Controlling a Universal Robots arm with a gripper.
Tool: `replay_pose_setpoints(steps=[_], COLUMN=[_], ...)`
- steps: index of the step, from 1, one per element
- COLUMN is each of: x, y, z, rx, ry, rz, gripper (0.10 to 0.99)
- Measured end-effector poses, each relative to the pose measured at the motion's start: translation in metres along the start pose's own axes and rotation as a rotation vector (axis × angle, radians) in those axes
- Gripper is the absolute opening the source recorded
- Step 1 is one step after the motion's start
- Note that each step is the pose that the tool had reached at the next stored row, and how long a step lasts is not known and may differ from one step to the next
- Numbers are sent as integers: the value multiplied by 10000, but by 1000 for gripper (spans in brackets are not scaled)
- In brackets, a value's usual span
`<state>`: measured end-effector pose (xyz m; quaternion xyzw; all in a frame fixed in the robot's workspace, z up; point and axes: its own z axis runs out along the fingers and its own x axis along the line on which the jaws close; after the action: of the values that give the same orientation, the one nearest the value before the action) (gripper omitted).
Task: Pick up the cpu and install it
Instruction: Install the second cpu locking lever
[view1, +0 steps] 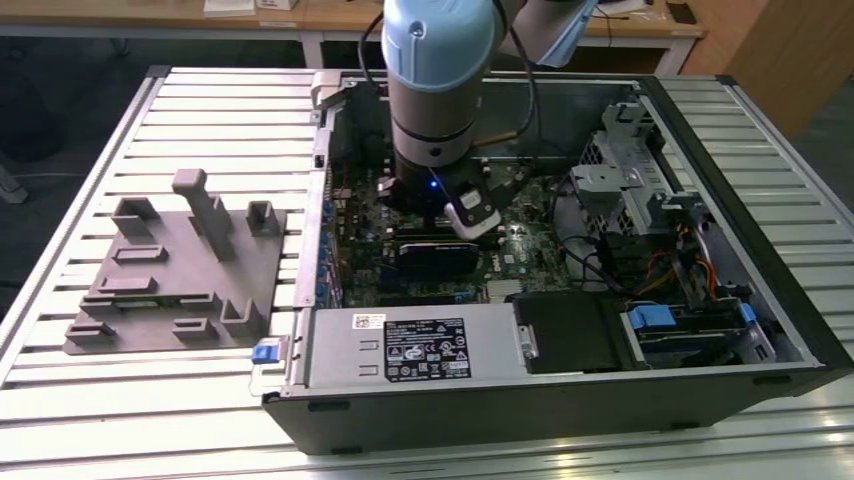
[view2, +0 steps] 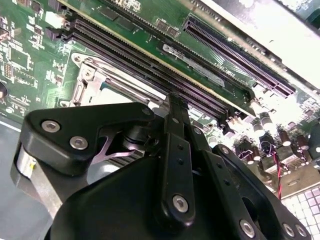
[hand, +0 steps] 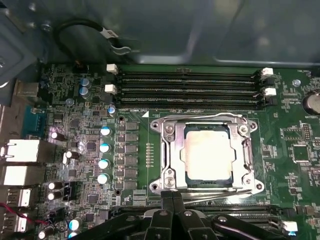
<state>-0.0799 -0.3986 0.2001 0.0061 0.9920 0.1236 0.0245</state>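
From where I sit, the nearest thing in both wrist views is the claw (hand: 172, 210) itself, its black linkages bunched together with the two fingers (hand: 166, 202) pressed flat against each other, so I read it as closed with nothing between them. Just past the fingertips lies the socket (hand: 206, 154), its metal frame bolted to the green motherboard (hand: 75, 130), and inside that frame sits the cpu (hand: 207, 152), pale silvery top up, square to the opening and looking seated. So I judge the pick and the placing as done; what I cannot confirm is whether the retention frame and its lever are fully latched, since the claw covers the near edge of the socket. Beyond the socket run the four dark memory slots (hand: 190, 85), and further off a black cable (hand: 85, 30) loops against the case wall. In the exterior view the arm (view1: 434, 90) reaches straight down into the open computer case (view1: 561, 340), which lies on the slatted metal surface (view1: 747, 130). Well apart, toward the exterior view's left, stands the grey plastic fixture (view1: 180, 265) with its upright posts.
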Motion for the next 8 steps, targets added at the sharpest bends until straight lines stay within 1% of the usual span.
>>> replay_pose_setpoints(steps=[2, 5, 8], x=[9, 25, 50], y=[-4, -7, -11], z=[10, 24, 35], rx=[-64, -239, -361], ry=[12, 28, 47], rz=[-33, -89, -152], gripper=[106, 106, 106])
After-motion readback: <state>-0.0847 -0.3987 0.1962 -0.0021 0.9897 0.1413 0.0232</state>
